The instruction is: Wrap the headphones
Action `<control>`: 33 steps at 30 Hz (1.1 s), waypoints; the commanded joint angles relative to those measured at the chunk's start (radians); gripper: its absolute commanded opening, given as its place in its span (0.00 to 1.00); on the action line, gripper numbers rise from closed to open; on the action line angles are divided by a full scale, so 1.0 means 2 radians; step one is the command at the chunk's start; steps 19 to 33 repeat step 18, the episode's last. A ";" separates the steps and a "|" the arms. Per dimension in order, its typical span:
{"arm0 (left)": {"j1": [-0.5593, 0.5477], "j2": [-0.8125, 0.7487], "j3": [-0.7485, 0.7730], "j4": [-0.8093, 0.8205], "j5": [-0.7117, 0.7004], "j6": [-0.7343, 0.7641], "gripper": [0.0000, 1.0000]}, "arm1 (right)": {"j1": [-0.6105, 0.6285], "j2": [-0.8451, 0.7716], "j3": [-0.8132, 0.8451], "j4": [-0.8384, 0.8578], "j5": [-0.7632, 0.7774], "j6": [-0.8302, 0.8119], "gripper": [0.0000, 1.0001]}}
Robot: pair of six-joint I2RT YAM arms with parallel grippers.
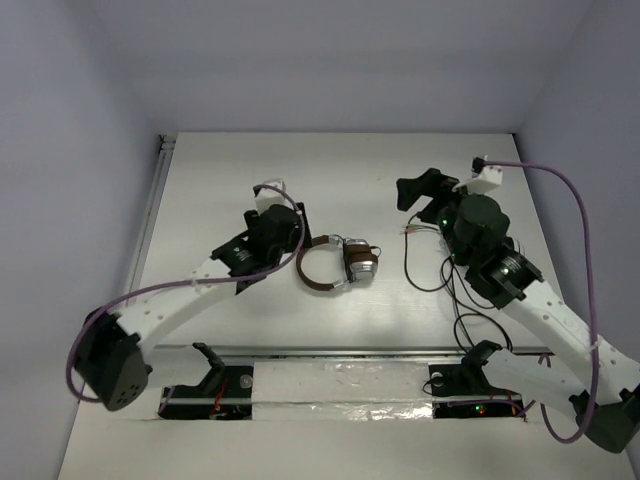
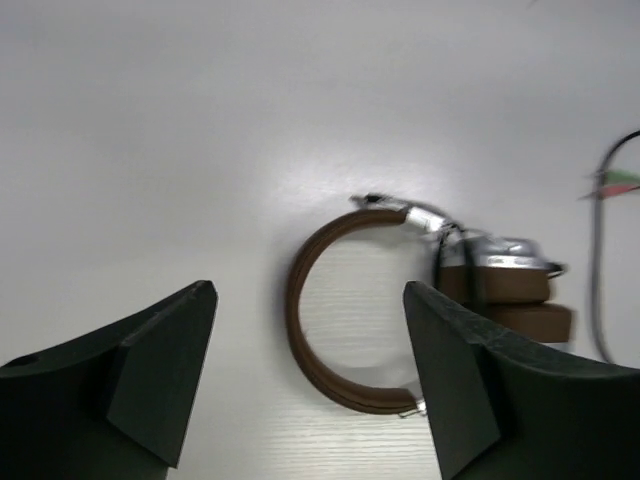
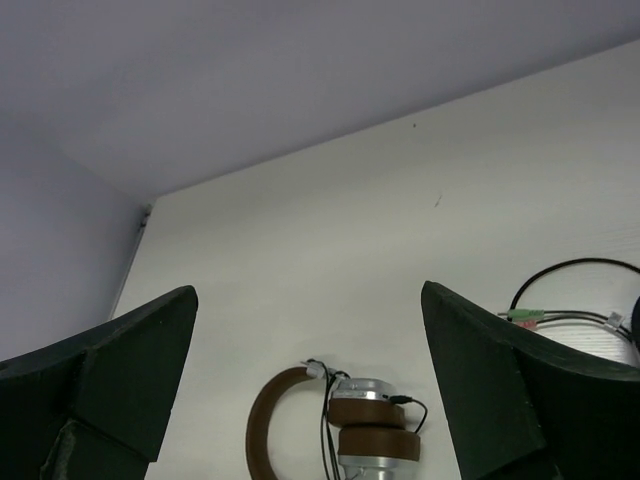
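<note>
Raise left gripper (image 2: 308, 300) straight up from over the headphones (image 2: 505, 275), jaws wide and empty; avoid snagging thin black cable (image 3: 412, 404); hold right gripper (image 3: 310, 300) back, jaws gaping, empty too.

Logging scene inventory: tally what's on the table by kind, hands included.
Brown leather, silver-cupped over-ear headphones: 1
Loose thin black cable with green and pink plugs: 1
Black two-finger hands, open: 2, left hand and right hand
Total: 4

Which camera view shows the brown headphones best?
The left wrist view: the headphones lie large and nearly whole near the middle. The top view shows them small. The right wrist view cuts them off at its lower edge.
</note>
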 commanded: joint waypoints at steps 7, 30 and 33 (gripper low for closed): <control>0.003 -0.121 0.104 -0.023 -0.018 0.061 0.92 | -0.003 -0.130 0.025 -0.045 0.071 -0.017 1.00; 0.003 -0.180 0.059 0.042 0.014 0.079 0.93 | -0.003 -0.174 0.002 -0.040 0.077 -0.014 1.00; 0.003 -0.180 0.059 0.042 0.014 0.079 0.93 | -0.003 -0.174 0.002 -0.040 0.077 -0.014 1.00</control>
